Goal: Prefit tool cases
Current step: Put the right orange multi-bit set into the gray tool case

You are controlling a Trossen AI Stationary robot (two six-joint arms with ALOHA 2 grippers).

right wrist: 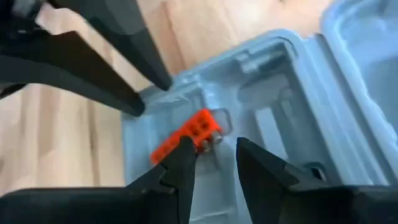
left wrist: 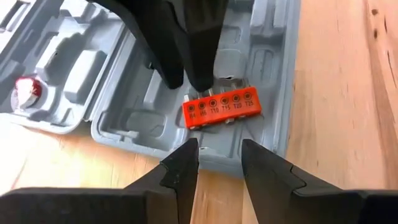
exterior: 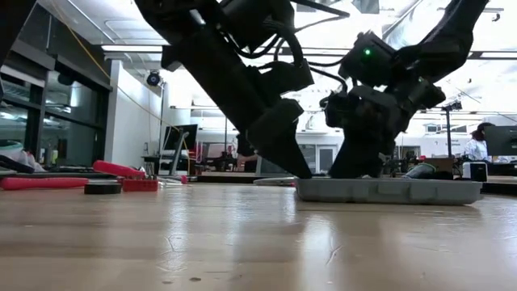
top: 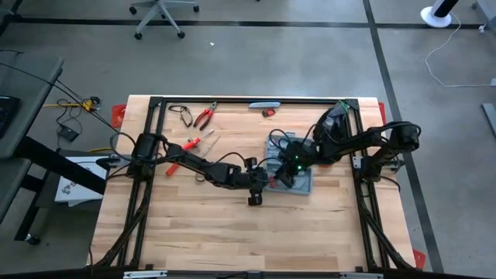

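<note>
**Orange bit holder being seated in the open tool case**

The tool case (top: 288, 167) lies open and flat on the worktop, a little right of the centre and closer to the far edge than to the near one. Its grey moulded inside faces up, with the tool-shaped slots visible in both wrist views. In one slot near the case's edge sits an orange bit holder (left wrist: 221, 107) with a row of small bits; it looks slightly crooked, so it is probably not pressed fully home.

Both grippers meet over this part of the case. The right gripper (right wrist: 214, 163) hangs just above the holder with its fingers parted and nothing between them; in the left wrist view its dark fingertips (left wrist: 186, 56) point down just beside the holder's far side. The left gripper (left wrist: 219, 163) waits at the case's left edge, its fingers also apart and empty, aimed at the holder.

The step in hand seems to be the fitting of the bit holder into its slot. The next move probably calls for a light push straight down, or a small turn to align the holder with the recess, while the case is kept from sliding on the smooth wood.

Farther out, red-handled pliers (top: 204, 117) and other red-handled tools (top: 194, 142) lie loose near the far left corner of the worktop, well apart from the case.
</note>
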